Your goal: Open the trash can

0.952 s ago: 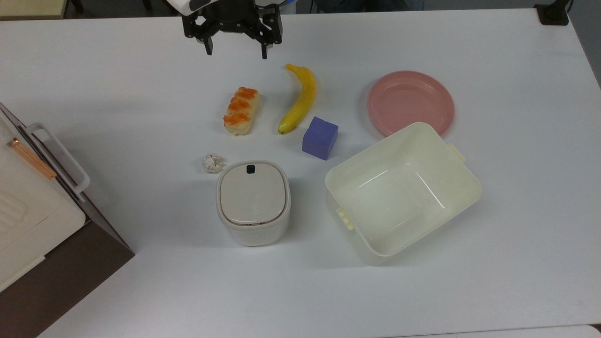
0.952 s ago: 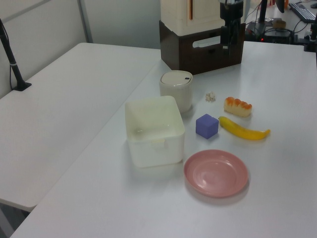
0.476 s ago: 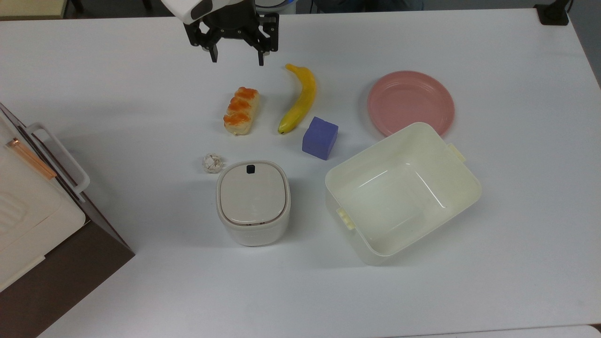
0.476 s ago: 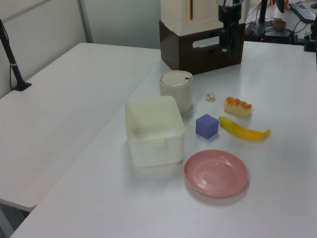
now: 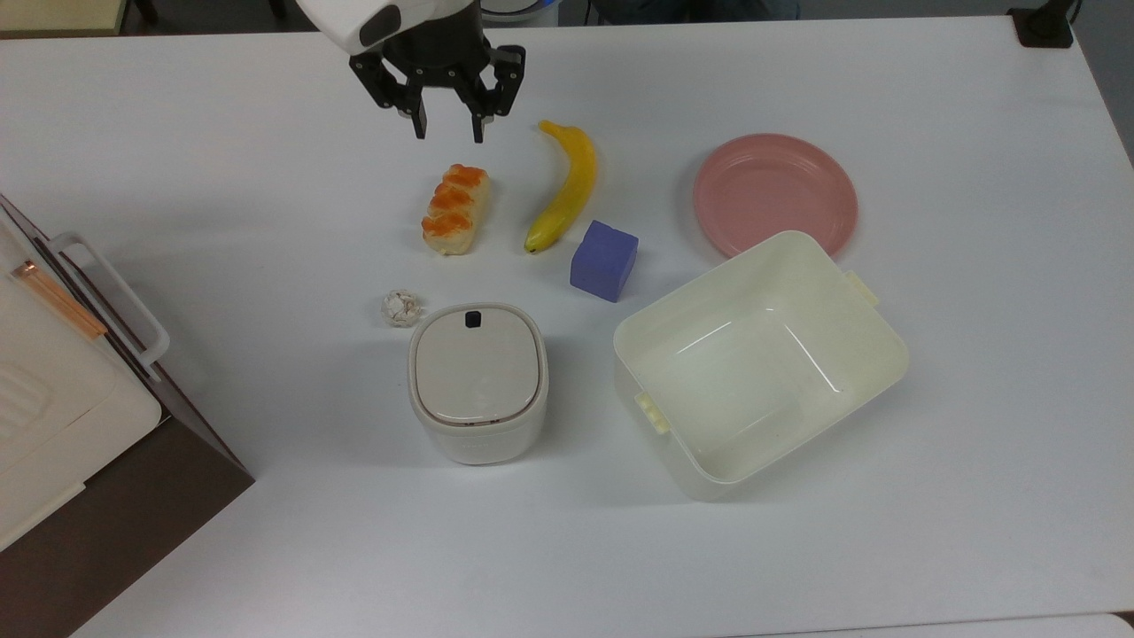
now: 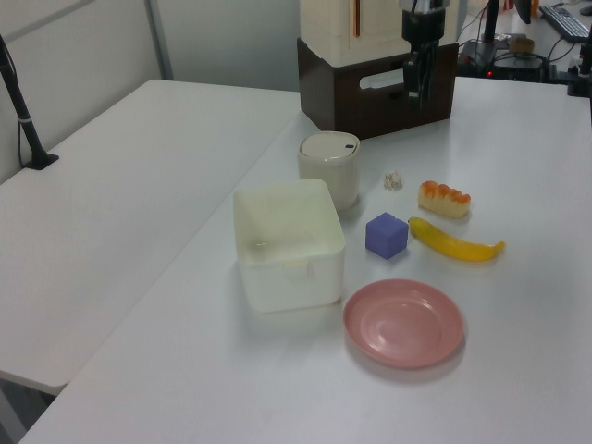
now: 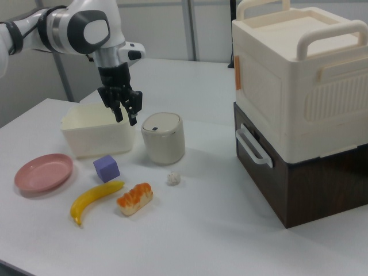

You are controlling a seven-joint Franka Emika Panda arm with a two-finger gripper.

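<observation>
The trash can [image 5: 478, 383] is a small white rounded-square bin standing on the white table, with its beige lid lying flat and shut. A small black button [image 5: 472, 318] sits at the lid's far edge in the top view. The same trash can [image 6: 329, 168] [image 7: 163, 138] stands beside a cream tub. My gripper [image 5: 447, 133] [image 7: 127, 118] hangs in the air at the top view's upper middle, well apart from the bin and just above the bread. It is open, with a moderate gap and nothing between its fingers. In the left view the gripper [image 6: 418, 83] points down in front of the brown box.
A glazed bread [image 5: 454, 209], a banana [image 5: 563, 188], a purple cube [image 5: 604, 260], a pink plate [image 5: 775, 192] and a crumpled paper ball [image 5: 400, 307] lie around the bin. The cream lidless tub [image 5: 873, 354] sits at the top view's right. A cream appliance on a brown box [image 5: 106, 461] fills the top view's left edge.
The gripper has moved toward the top view's bottom, nearer the bread, and its fingers have drawn closer together. Nothing on the table has moved.
</observation>
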